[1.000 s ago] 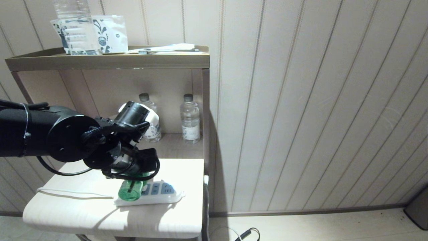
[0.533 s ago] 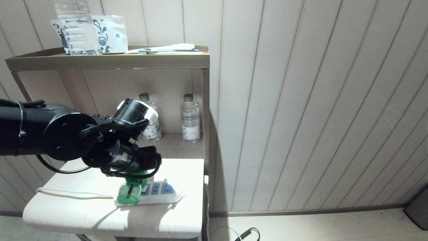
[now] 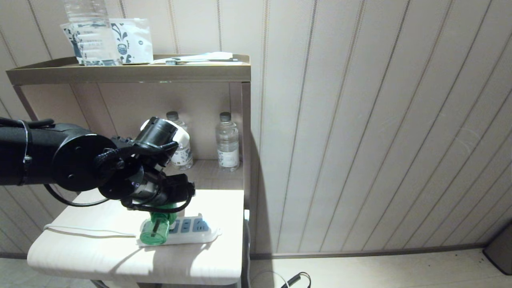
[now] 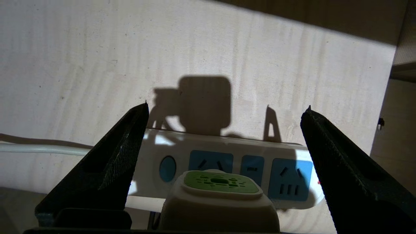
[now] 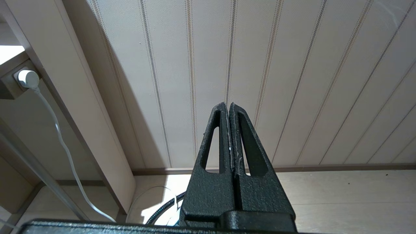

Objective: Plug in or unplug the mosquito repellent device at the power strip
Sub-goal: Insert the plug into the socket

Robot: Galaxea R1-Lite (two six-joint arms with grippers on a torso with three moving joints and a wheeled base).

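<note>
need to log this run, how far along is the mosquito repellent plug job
Done, it seems: the mosquito repellent device sits on the power strip at its cord end, apparently plugged in, though the pins are hidden. In hand: the left gripper is open, its fingers either side of the white cap without touching. Left: pulling that arm clear. The right gripper is shut, parked facing the wall.

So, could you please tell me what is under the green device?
The power strip lies under the device, on the table. The plug and socket are covered.

Glossy white plastic power strip (image 4: 227, 152) on a matt, pale wood-grain tabletop (image 4: 97, 65).
</note>
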